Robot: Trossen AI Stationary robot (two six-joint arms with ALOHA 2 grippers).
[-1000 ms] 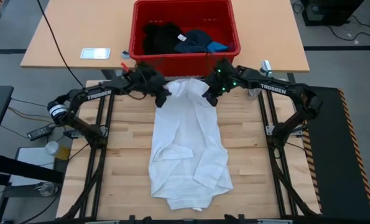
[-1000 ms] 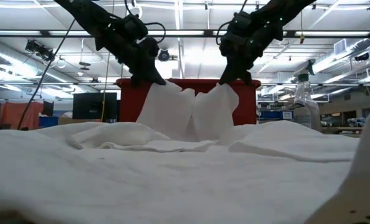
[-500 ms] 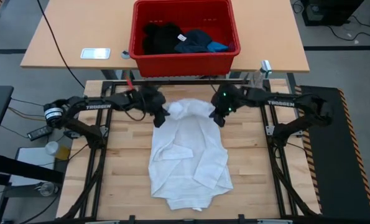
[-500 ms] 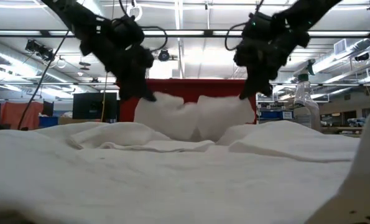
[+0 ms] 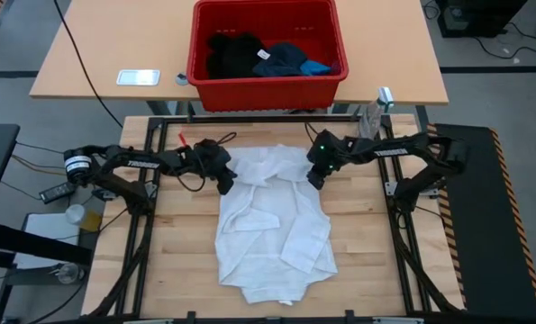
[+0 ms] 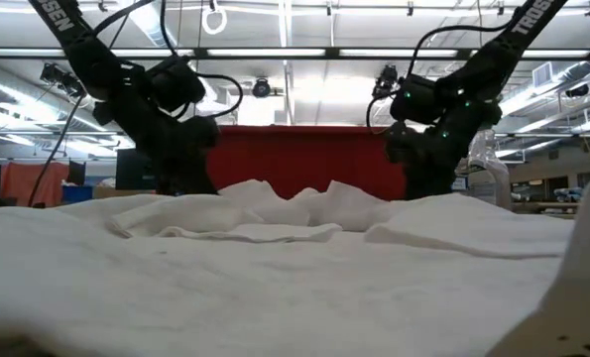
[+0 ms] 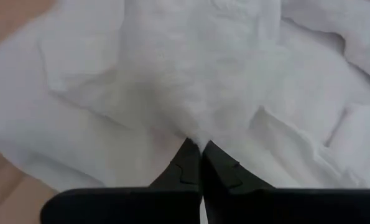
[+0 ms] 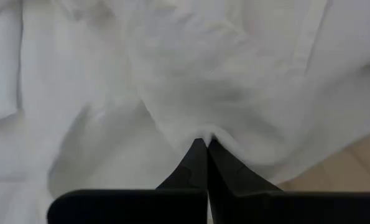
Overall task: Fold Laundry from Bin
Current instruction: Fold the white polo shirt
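A large white garment [image 5: 272,225] lies spread on the wooden table, its far end crumpled into low folds [image 6: 295,203]. My left gripper [image 5: 224,180] is shut on the far end's left side and my right gripper [image 5: 314,175] on its right side, both low over the table. Beyond the table's far edge stands the red bin [image 5: 268,88]. In it lie a black garment [image 5: 231,54], a dark navy one [image 5: 284,59] and a small blue one [image 5: 318,67]. My left gripper pinches a bunched bit of the white garment's far left end [image 7: 194,132] between its two fingertips, slanting down from the table's left. The cloth there is slack and rests on the table. My right gripper pinches a bunched bit of the far right end [image 8: 203,134] between its fingertips, slanting down from the table's right. The cloth there is slack on the table.
A flat silver object [image 5: 138,77] lies on the far table to the left of the bin. A clear bottle [image 5: 381,99] stands near the right arm. Bare wood shows on both sides of the garment.
Both grippers have come down and toward the table's near edge, still shut on the white garment. Its far end, which hung raised from the fingers in front of the bin, now lies crumpled on the table. The near part has stayed in place.
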